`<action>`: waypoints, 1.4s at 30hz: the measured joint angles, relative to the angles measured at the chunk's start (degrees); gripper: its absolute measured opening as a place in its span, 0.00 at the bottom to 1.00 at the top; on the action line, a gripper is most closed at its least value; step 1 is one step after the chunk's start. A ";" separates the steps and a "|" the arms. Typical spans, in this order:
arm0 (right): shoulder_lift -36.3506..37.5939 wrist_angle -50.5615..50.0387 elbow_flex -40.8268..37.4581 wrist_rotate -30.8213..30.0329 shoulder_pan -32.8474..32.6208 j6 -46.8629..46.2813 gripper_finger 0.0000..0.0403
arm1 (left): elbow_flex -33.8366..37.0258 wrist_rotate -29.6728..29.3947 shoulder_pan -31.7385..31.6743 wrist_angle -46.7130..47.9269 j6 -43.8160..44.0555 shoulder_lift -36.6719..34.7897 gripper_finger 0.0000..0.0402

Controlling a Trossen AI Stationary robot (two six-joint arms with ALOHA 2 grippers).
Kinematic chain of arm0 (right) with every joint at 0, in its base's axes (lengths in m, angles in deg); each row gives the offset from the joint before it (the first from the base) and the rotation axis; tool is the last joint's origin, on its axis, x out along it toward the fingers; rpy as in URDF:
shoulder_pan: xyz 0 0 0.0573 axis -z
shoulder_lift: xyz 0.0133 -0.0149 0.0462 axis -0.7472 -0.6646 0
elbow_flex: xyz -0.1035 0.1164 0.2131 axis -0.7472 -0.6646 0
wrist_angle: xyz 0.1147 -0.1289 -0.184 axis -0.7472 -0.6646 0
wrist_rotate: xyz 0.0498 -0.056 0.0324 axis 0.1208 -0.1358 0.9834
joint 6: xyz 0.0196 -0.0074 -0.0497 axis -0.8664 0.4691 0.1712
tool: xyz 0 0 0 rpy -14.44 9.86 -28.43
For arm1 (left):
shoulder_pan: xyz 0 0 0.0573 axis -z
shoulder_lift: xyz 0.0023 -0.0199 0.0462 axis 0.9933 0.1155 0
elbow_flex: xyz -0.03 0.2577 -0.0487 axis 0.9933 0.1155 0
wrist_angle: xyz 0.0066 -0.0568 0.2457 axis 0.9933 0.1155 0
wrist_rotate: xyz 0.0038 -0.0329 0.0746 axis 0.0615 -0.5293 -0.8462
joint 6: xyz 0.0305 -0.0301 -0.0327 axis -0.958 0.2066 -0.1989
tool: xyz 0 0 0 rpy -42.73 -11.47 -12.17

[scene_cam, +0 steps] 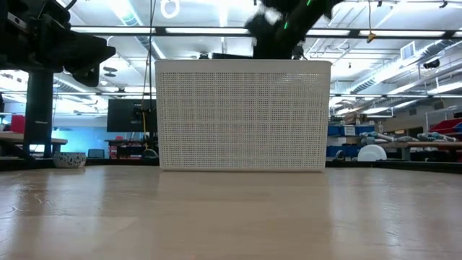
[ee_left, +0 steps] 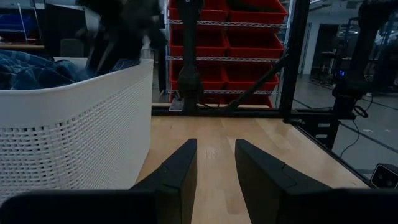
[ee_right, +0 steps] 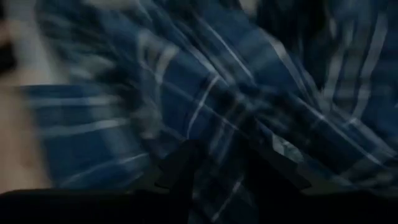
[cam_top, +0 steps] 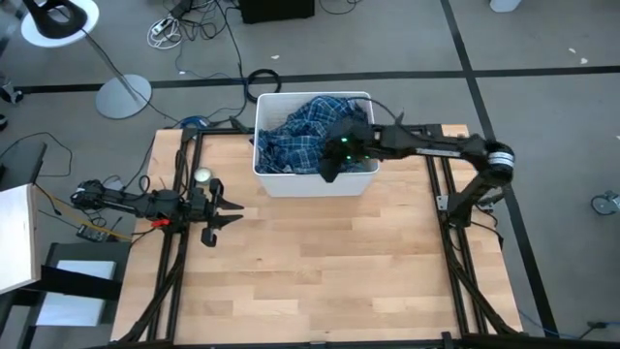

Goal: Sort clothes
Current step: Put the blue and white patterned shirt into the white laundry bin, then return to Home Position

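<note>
1. Plaid shirt (cam_top: 295, 136), blue and white, lies heaped in the white bin (cam_top: 262, 111) at the bench's (cam_top: 320, 262) 12 o'clock edge.
2. Right end effector (ee_right: 217, 162) is over the bin, shirt directly beneath; whether it grips cannot be told.
3. Left end effector (cam_top: 228, 206), fingers parted and empty, waits at 9 o'clock, well apart; the right arm is nearer.
4. No legible writing.
</note>
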 joint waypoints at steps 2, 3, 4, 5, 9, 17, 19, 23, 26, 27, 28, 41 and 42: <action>-2.92 -0.77 0.00 -0.04 1.24 -1.41 0.35 | 0.00 0.00 0.00 0.00 -0.01 0.00 0.29; -4.40 -1.10 0.00 0.04 1.83 -1.75 0.35 | 0.00 0.00 0.00 0.00 0.00 0.00 0.29; -5.71 -1.01 0.00 0.39 2.48 -2.12 0.35 | 0.00 0.00 0.00 0.00 -0.01 0.00 0.29; -7.00 -0.79 0.07 0.88 3.14 -3.16 0.35 | 0.00 0.00 0.00 0.00 0.00 0.00 0.29; -10.68 0.27 0.46 4.72 5.92 -6.23 0.35 | 0.00 0.00 0.00 -0.02 0.01 0.00 0.29; -8.30 5.11 -0.34 15.48 8.22 -7.85 0.35 | 0.00 0.00 0.00 0.02 -0.01 0.00 0.29; -5.57 7.94 -0.34 14.85 7.77 -7.97 0.35 | 0.00 0.00 0.00 0.00 -0.01 0.02 0.29; 0.72 9.91 -0.01 12.05 7.19 -7.33 0.35 | 0.00 0.00 0.00 -0.01 0.00 0.01 0.29; 4.84 9.18 -0.15 9.51 6.05 -6.03 0.35 | 0.00 0.00 0.00 0.00 -0.01 0.00 0.29; 6.53 9.40 -0.13 8.98 5.54 -5.45 0.35 | 0.00 0.00 0.00 0.00 0.01 0.00 0.29; 8.17 9.44 -0.08 8.59 5.13 -5.18 0.35 | 0.00 0.00 0.00 0.00 -0.01 0.02 0.29; 25.82 10.04 -13.41 -10.19 -16.78 5.80 0.35 | 0.00 0.00 0.00 0.00 0.00 0.02 0.29; 27.58 11.87 -16.37 -12.35 -18.74 5.08 0.35 | 0.00 0.00 0.00 -0.02 -0.01 0.00 0.29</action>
